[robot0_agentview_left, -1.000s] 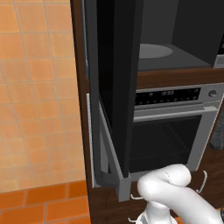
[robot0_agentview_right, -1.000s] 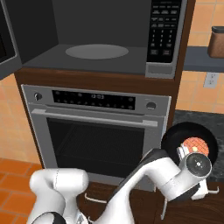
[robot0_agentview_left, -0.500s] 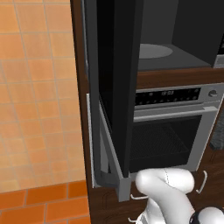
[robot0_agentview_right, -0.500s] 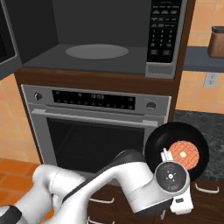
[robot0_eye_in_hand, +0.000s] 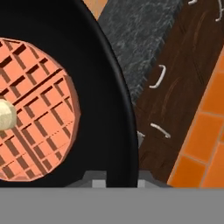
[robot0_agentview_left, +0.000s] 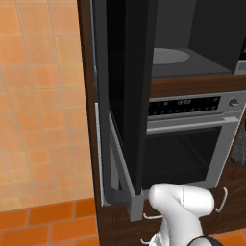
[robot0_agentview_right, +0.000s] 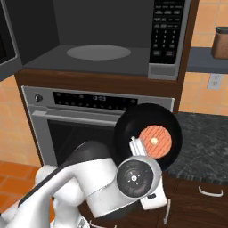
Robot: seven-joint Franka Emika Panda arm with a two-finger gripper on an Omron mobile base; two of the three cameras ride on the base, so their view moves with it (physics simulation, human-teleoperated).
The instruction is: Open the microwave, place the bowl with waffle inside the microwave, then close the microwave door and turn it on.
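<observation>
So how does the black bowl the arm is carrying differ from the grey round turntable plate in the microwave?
The small round black bowl is gripped by its rim, tipped up toward the right base camera, below the microwave; the flat grey round turntable plate lies level on the cavity floor. The bowl is dark with raised sides and carries a round orange waffle; the plate is pale and bare. Both are round.

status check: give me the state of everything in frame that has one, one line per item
microwave door: swung wide open
microwave: cavity open, turntable plate bare
bowl: lifted off the counter, tilted, rim clamped in the gripper
waffle: in the bowl, pale pat on top
oven: door shut
gripper: shut on the bowl's rim
</observation>
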